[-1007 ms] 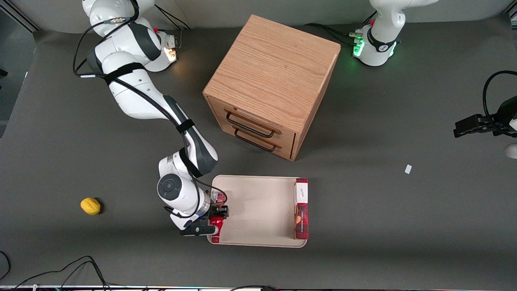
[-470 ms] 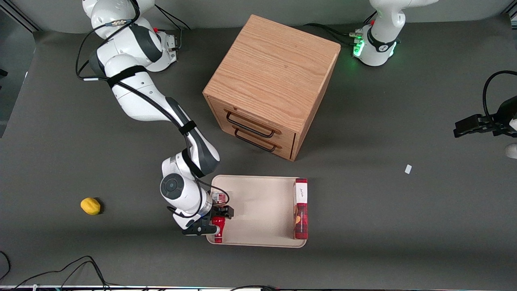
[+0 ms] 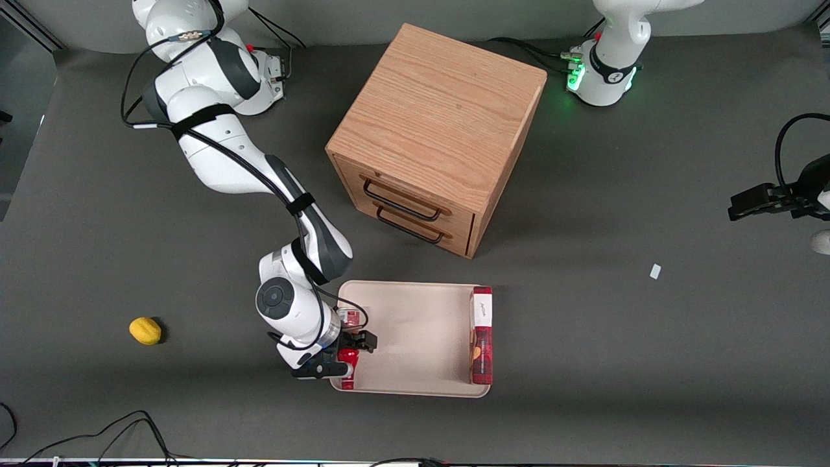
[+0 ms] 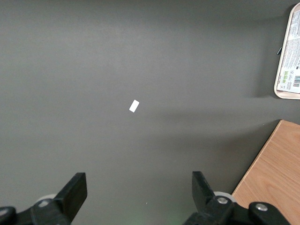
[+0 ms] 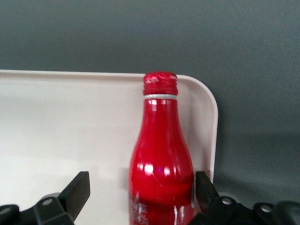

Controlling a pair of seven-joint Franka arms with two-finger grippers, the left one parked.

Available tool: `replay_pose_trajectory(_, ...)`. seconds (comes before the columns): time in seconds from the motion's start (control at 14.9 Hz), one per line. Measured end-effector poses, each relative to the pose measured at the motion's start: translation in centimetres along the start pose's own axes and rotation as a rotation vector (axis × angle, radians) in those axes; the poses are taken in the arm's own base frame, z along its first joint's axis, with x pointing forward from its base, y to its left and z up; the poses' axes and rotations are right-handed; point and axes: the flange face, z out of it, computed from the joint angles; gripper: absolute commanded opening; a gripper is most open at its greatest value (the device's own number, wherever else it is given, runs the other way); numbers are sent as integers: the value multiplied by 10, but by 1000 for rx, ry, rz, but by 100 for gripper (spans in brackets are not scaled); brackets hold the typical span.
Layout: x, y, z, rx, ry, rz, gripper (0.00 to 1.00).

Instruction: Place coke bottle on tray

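A wooden two-drawer cabinet (image 3: 438, 136) stands mid-table, farther from the front camera than the red snack box (image 3: 481, 335) lying in the tray (image 3: 415, 337). A lemon (image 3: 145, 330) lies toward the working arm's end of the table, a white paper scrap (image 3: 655, 272) toward the parked arm's.

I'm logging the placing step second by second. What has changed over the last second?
The gripper has opened fully, releasing the coke bottle; the bottle now lies in the corner, fingers open on either side. The tray slid slightly toward the working arm. The snack box slid with the tray; drawer cabinet and lemon stayed put.
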Motion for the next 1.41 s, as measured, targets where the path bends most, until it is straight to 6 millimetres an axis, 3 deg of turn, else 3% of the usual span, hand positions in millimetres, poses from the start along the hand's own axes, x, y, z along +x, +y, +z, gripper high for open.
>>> replay_pose_trajectory(0.2,11,-15,-37,16,28,-11,100)
replay_pose_trajectory(0.4,25,-18,-102,-3,6,-11,100)
replay_pose_trajectory(0.6,33,-8,-176,-35,-32,2,100)
replay_pose_trajectory(0.81,30,23,-242,-71,-44,37,100)
replay_pose_trajectory(1.01,4,65,-300,-118,-68,77,100)
replay_pose_trajectory(1.21,-40,102,-351,-175,-91,76,100)
replay_pose_trajectory(1.41,-85,160,-396,-189,-99,56,100)
